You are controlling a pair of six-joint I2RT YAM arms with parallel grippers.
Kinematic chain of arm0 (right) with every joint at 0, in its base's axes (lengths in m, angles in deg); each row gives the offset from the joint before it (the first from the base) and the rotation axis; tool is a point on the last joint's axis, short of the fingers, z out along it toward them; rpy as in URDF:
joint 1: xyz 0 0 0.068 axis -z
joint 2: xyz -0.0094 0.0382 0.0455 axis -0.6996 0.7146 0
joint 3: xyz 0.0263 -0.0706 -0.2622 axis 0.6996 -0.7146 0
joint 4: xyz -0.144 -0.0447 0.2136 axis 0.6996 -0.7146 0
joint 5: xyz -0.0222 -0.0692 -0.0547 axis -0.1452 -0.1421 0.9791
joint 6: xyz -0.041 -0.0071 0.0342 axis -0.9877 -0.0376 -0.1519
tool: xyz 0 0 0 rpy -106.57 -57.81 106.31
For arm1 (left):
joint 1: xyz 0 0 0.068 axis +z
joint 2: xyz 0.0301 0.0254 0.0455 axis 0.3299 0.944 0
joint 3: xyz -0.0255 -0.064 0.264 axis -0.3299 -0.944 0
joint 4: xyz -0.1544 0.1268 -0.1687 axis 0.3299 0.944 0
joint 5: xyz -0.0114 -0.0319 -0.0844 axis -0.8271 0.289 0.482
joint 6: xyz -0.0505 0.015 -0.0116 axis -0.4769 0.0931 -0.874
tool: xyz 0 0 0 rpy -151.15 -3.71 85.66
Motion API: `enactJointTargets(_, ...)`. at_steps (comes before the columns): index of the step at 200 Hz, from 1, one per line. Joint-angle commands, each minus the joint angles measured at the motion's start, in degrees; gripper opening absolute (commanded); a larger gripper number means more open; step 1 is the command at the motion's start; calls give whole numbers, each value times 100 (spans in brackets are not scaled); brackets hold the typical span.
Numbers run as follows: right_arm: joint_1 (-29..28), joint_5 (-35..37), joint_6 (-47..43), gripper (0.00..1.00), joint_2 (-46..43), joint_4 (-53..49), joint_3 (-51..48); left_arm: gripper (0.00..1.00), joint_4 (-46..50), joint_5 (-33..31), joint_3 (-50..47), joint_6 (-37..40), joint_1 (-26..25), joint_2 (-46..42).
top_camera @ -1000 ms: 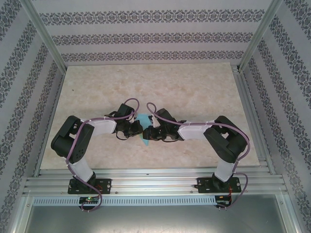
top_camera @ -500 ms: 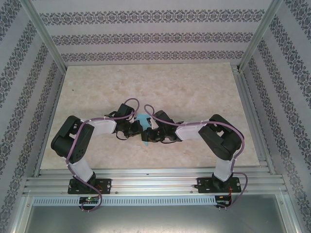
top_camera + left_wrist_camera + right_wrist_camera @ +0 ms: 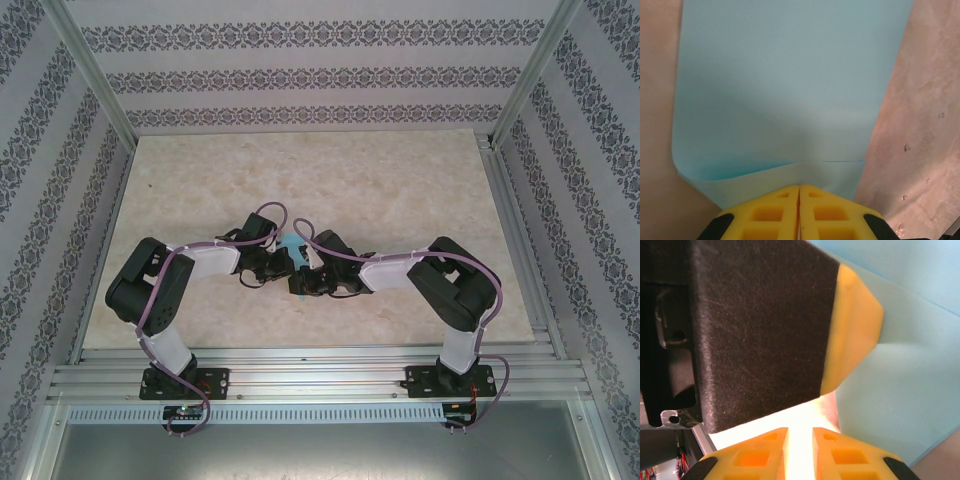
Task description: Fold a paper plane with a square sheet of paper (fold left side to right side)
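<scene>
Turquoise paper (image 3: 790,90) is pinched in the shut left pincer (image 3: 799,190). Right pincer (image 3: 799,436), narrowly parted, should flatten its fold evenly.

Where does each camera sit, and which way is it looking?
Top external: above and behind the arms, looking down at the table; both arms, left hand and right hand close together.
Left wrist: on the left hand, looking forward along its shut fingers over the blue paper.
Right wrist: on the right hand, facing the left hand's finger.
Shared: all see the blue paper.
</scene>
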Motion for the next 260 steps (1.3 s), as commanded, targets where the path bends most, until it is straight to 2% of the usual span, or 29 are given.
enactJointTargets(1,-102,-19,26,20,83,20,-6,9,264,-363,-110,128,-49,345)
enactJointTargets(103,-151,21,107,19,62,181,-149,8,247,-376,-123,135,-46,363)
enactJointTargets(160,105,203,-97,22,-802,-58,-276,8,249,-374,-148,132,-50,289)
enactJointTargets(260,468,119,-141,20,166,62,266,7,176,-361,-173,108,-47,301)
